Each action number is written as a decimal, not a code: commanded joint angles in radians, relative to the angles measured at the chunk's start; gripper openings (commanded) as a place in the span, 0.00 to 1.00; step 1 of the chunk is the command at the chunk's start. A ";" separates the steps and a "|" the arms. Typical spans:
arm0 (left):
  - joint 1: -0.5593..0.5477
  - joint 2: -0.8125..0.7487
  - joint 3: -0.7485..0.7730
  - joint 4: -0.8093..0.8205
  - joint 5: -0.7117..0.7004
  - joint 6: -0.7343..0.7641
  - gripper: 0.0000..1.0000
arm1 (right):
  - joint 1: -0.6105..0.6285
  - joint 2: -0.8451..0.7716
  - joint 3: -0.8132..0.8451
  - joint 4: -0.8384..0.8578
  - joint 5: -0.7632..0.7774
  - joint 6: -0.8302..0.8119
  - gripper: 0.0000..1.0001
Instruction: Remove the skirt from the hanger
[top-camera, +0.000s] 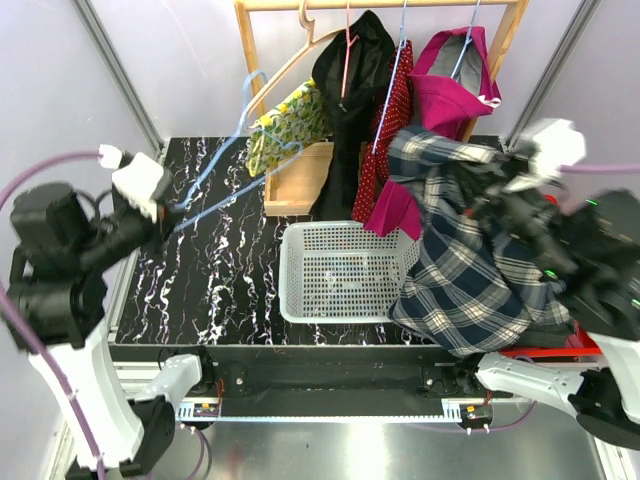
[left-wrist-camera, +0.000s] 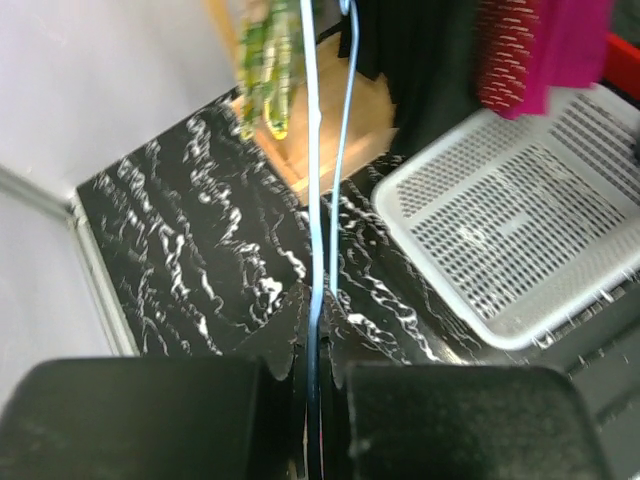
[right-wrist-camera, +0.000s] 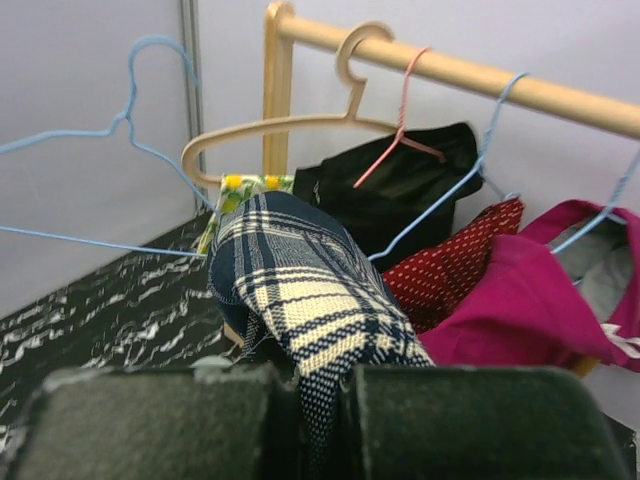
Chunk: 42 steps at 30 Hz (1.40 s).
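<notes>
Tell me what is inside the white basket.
The white basket shows only bare mesh floor. Its right side is covered by the plaid skirt, and a magenta garment overhangs the back right corner.

Navy-and-cream plaid skirt (top-camera: 470, 270); pale blue wire hanger (left-wrist-camera: 312, 180); white mesh basket (top-camera: 335, 316); black, white-veined tabletop (top-camera: 190, 290); magenta top (top-camera: 450, 100); red, white-dotted garment (top-camera: 395, 120).

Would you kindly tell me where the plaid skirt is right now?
In the top view the plaid skirt hangs at the right, pinched by the right gripper, draping just right of the white basket.
</notes>
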 joint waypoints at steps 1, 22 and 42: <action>-0.001 -0.141 0.010 -0.043 0.247 0.113 0.00 | 0.003 0.068 0.013 0.056 -0.096 0.026 0.00; -0.221 -0.084 0.094 0.321 -0.595 -0.214 0.00 | 0.248 0.447 0.332 0.267 -0.312 0.094 0.00; -0.222 0.025 0.048 0.318 -0.432 -0.347 0.00 | 0.261 0.016 -0.401 0.337 0.345 -0.084 0.00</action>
